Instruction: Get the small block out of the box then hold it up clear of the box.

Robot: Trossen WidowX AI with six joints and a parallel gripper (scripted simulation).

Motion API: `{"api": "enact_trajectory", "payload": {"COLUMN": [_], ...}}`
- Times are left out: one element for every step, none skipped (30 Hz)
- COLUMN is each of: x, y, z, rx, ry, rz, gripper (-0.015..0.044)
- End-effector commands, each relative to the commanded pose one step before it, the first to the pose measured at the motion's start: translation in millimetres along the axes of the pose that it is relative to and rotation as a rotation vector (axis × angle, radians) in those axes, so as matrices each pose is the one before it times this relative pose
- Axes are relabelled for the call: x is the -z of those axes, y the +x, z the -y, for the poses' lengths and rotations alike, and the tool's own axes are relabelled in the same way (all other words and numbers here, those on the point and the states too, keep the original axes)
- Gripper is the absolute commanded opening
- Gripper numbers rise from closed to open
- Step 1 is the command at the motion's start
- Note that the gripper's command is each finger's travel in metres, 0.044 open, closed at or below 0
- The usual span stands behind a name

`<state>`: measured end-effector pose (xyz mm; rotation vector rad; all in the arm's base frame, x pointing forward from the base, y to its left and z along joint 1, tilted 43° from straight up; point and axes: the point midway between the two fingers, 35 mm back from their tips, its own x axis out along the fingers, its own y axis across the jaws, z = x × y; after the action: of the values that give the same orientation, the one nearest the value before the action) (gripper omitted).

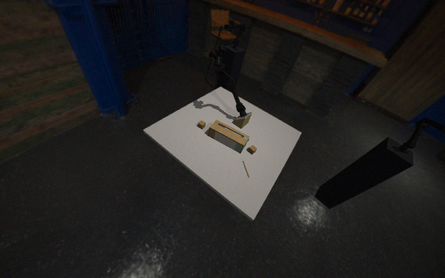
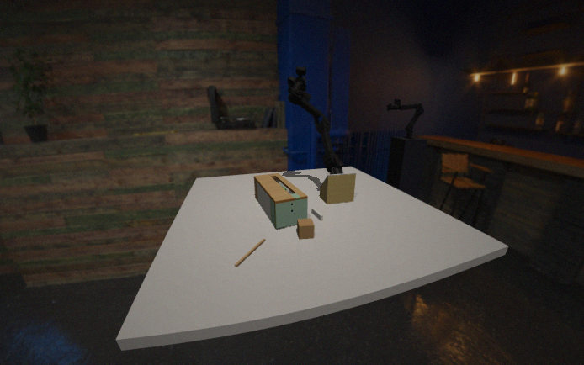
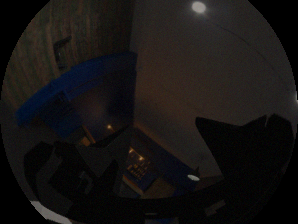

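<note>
The box [image 1: 228, 134] [image 2: 290, 214] stands upright on the white table [image 1: 197, 157] [image 2: 366, 262], with a slotted wooden top, a greyish front and a green end. I cannot make out a block or the shelf inside it. A small wooden cube [image 1: 252, 149] [image 2: 305, 228] lies on the table just off the green end; another cube [image 1: 201, 123] lies off the opposite end in the top view. I cannot tell whether either is the task's block. My gripper [image 3: 164, 124] is open and empty, raised high above the table and away from the box, facing the room.
A tan wedge-shaped block [image 1: 242, 121] [image 2: 340, 188] stands at my arm's base, beside the box. A thin wooden stick [image 1: 245, 169] [image 2: 250, 252] lies beyond the green end. A small white bar [image 2: 316, 214] lies between the box and the wedge. Other arms stand on dark pedestals off the table.
</note>
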<state>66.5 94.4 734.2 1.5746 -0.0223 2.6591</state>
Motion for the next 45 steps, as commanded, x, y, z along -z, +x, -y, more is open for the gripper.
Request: {"api": "enact_trajectory", "payload": {"x": [-2.06, -6.19, -10.34, -12.66, -12.78, -12.89, -12.98, -13.07, -13.15, -11.25, -10.48, -11.08, -11.58, -11.97, -12.21, -12.35, -12.37, -12.28, -10.77, -8.54, -8.09, -12.23, -13.27, -13.21, -12.52, -10.65, -10.6, -10.56, -10.57, -10.61, -8.12, -5.71, -3.48, -4.78, -7.46, -10.0, -10.75, -10.54, -10.32, -10.1, -9.96, -8.42, -8.63, -8.78, -8.92], "y": [-0.7, -2.16, -3.65, -4.42, -4.31, -4.2, -4.07, -3.94, -3.8, -3.06, -3.35, -3.47, -3.53, -3.55, -3.51, -3.42, -3.3, -3.15, -2.6, -1.94, -1.06, -1.61, -1.61, -1.41, -1.14, -0.77, -0.64, -0.51, -0.38, -0.24, -0.46, -0.22, -0.07, 0.09, 0.13, 0.21, 0.36, 0.54, 0.71, 0.88, 1.2, 1.21, 1.37, 1.53, 1.7], "z": [1.22, 3.68, 6.21, 7.71, 7.89, 8.06, 8.24, 8.41, 8.59, 7.45, 7.04, 7.55, 8.01, 8.42, 8.73, 8.97, 9.14, 9.24, 8.24, 6.63, 6.3, 9.64, 10.64, 10.8, 10.45, 9.06, 9.17, 9.29, 9.46, 9.67, 9.14, 6.71, 4.15, 5.07, 8.02, 10.98, 12.12, 12.26, 12.39, 12.51, 11.93, 10.29, 10.73, 11.13, 11.54], "rx": [0.00342, 0.01038, 0.01765, 0.02205, 0.0227, 0.02334, 0.02398, 0.02461, 0.02523, 0.02195, 0.02035, 0.02193, 0.02336, 0.02463, 0.02563, 0.02644, 0.02701, 0.02736, 0.02442, 0.01966, 0.01927, 0.02961, 0.03277, 0.03333, 0.03229, 0.02803, 0.02843, 0.02886, 0.02947, 0.03019, 0.02875, 0.0211, 0.01304, 0.01599, 0.02536, 0.03486, 0.03866, 0.03926, 0.03984, 0.04042, 0.0388, 0.03362, 0.03522, 0.03671, 0.03827], "ry": [0.0006, 0.0017, 0.0026, 0.0026, 0.002, 0.0014, 0.0009, 0.0003, -0.0003, -0.0007, -0.0007, -0.0012, -0.0018, -0.0024, -0.003, -0.0036, -0.0042, -0.0047, -0.0046, -0.004, -0.0042, -0.0067, -0.0078, -0.0083, -0.0084, -0.0075, -0.0079, -0.0082, -0.0086, -0.0091, -0.0202, -0.0147, -0.0086, -0.0063, -0.0101, -0.0141, -0.0158, -0.0162, -0.0167, -0.0171, -0.0118, -0.0105, -0.0112, -0.012, -0.0127], "rz": [0.0085, 0.02549, 0.04243, 0.05149, 0.05138, 0.05124, 0.05109, 0.05093, 0.05076, 0.04303, 0.04192, 0.04402, 0.04565, 0.04685, 0.04743, 0.04761, 0.04735, 0.0467, 0.04069, 0.0321, 0.0291, 0.04391, 0.04749, 0.04716, 0.04464, 0.03794, 0.03775, 0.0376, 0.03766, 0.03784, 0.02926, 0.02067, 0.01264, 0.01726, 0.02693, 0.03614, 0.03893, 0.03835, 0.03776, 0.03716, 0.03689, 0.0314, 0.03236, 0.03315, 0.03394], "gripper": [0.04, 0.04, 0.04, 0.04, 0.04, 0.04, 0.04, 0.04, 0.04, 0.04, 0.04, 0.04, 0.04, 0.04, 0.04, 0.04, 0.04, 0.04, 0.04, 0.04, 0.04, 0.04, 0.04, 0.04, 0.04, 0.04, 0.04, 0.04, 0.04, 0.04, 0.04, 0.04, 0.04, 0.04, 0.04, 0.04, 0.04, 0.04, 0.04, 0.04, 0.04, 0.04, 0.04, 0.04, 0.04]}}
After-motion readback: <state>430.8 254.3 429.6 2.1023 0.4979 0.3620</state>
